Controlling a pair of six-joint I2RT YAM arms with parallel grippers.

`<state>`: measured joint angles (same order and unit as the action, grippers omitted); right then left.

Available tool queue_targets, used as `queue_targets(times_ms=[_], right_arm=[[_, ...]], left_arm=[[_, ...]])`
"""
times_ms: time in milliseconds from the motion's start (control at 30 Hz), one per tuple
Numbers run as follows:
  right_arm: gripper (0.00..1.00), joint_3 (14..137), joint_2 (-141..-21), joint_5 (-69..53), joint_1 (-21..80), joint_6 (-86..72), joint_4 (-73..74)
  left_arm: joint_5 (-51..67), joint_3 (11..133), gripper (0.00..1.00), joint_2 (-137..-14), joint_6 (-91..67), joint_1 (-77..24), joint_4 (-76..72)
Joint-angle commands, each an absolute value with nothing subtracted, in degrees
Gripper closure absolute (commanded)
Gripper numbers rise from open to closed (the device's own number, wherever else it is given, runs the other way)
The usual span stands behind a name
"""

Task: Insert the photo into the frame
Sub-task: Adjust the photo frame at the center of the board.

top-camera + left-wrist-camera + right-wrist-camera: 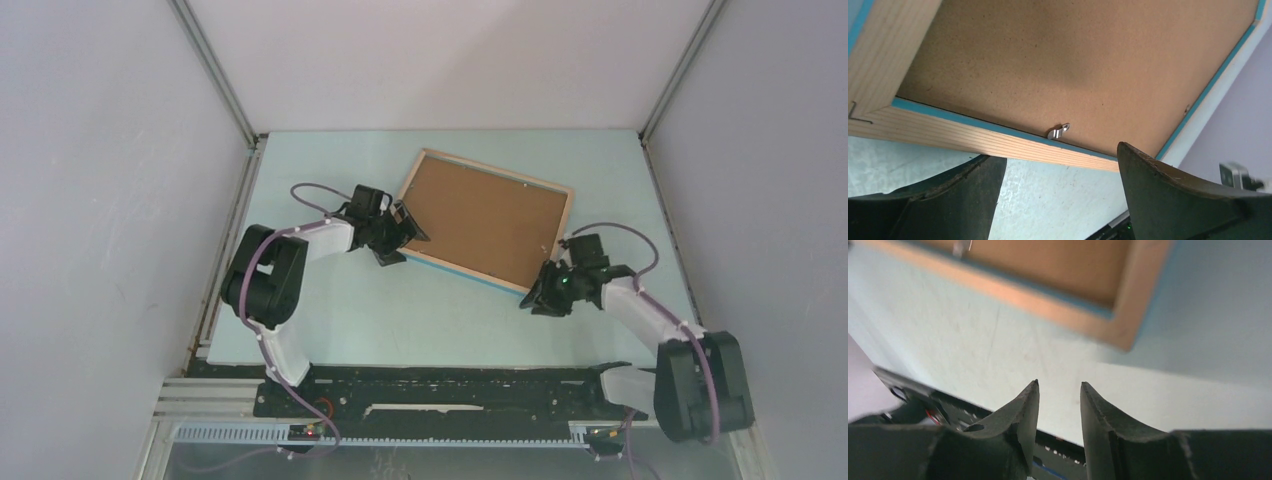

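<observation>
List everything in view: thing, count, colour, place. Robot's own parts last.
frame: one, light wood back with blue edges, lying back up and askew on the table's middle-far part
backing board: one, brown, inside the frame
clip: one clearly seen, silver, on the frame rail nearest the left gripper
table: one, pale blue-green, under everything
walls: three, white, around the table
left gripper: one, black, open, at the frame's left end
right gripper: one, black, jaws apart and empty, by the frame's near right corner
</observation>
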<state>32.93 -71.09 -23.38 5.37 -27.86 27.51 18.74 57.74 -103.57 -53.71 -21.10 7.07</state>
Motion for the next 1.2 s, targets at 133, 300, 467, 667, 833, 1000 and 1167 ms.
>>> queue_targets(times_ms=[133,300,467,667,833,1000,1167], right_arm=[[0.5,28.8,-59.6,-17.4,23.0,-37.7,31.9],[0.14,39.2,-60.8,-13.1,20.8,-26.0,28.2],[0.17,55.6,-79.5,-4.8,26.3,-14.3,27.8],[0.23,68.4,-95.3,-0.1,34.1,-3.0,27.7],[0.29,72.9,-101.6,4.8,40.1,1.3,28.7],[0.43,75.6,-106.6,6.0,41.6,0.8,30.8],[0.46,74.1,-107.4,3.8,41.5,-1.4,30.8]], left_arm=[[10.1,62.9,0.16,-106.1,-46.8,-20.6,16.2],[10.4,56.8,0.16,-101.4,-50.0,-20.6,12.3],[14.3,50.2,0.07,-98.1,-54.9,-20.6,6.4],[20.4,48.9,0.05,-101.0,-60.4,-20.1,0.4],[20.2,48.3,0.05,-101.2,-62.5,-18.8,-3.1],[21.8,47.7,0.1,-102.7,-64.9,-17.9,-4.7],[22.6,46.9,0.13,-103.6,-66.7,-17.6,-7.5]])
